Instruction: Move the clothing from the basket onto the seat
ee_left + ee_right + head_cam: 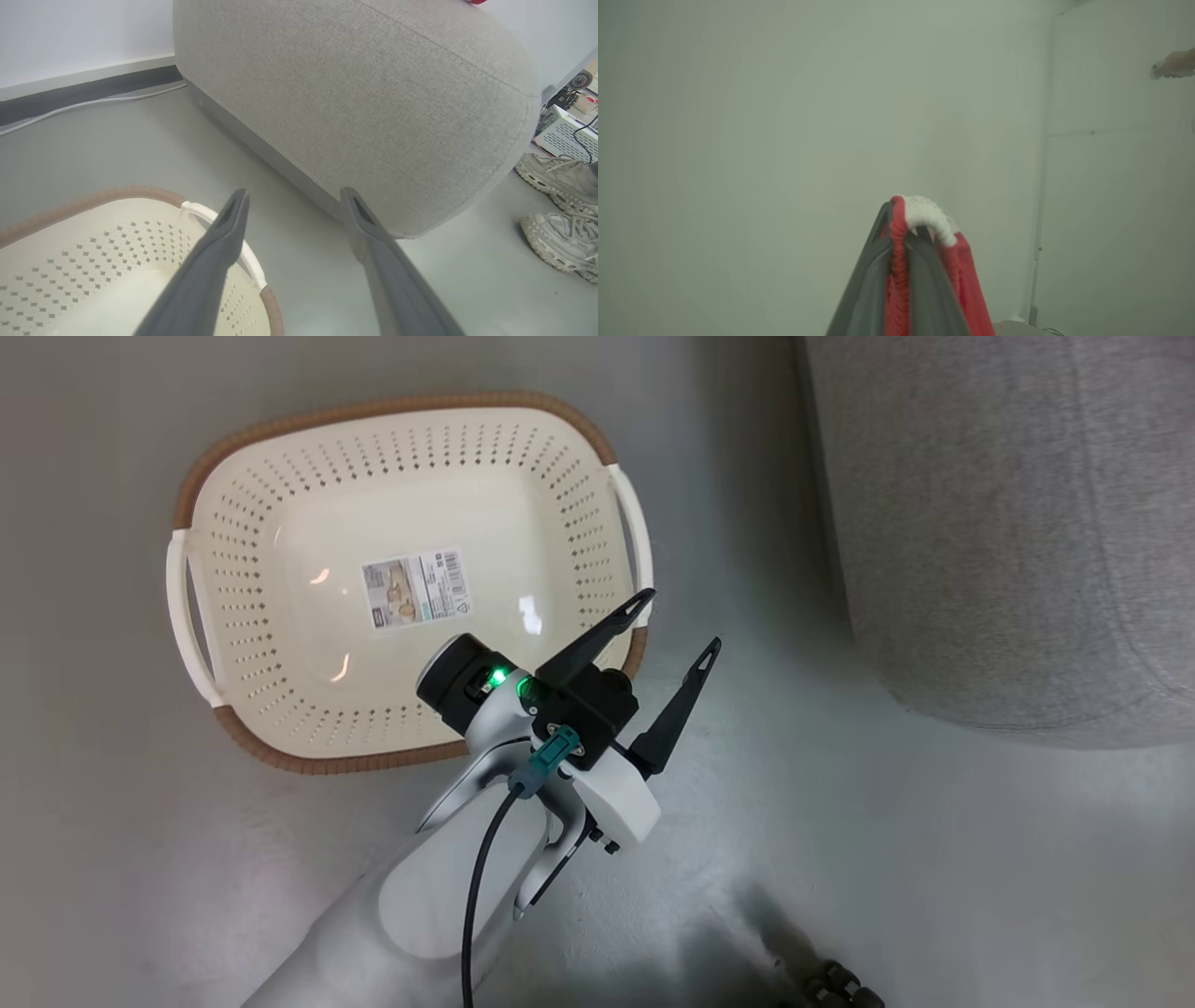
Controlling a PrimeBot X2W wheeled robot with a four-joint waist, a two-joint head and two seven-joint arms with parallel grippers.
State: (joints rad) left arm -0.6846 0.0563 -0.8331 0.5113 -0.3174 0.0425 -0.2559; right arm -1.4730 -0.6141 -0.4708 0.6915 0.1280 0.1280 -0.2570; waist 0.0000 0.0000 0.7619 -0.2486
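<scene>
The right gripper (903,221) pinched red clothing (896,280) tight — best carried well over the seat (980,523) before release; the left gripper (680,621) hung wide open, empty, by the basket (243,579).

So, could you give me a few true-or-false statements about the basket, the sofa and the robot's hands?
1. The basket is empty. True.
2. The right hand is shut on red and white cloth. True.
3. The left hand holds cloth too. False: it is open and holds nothing.
4. The basket stands on the sofa. False: it stands on the floor, beside the sofa.
5. Shoes lie on the floor near the sofa. True.
</scene>
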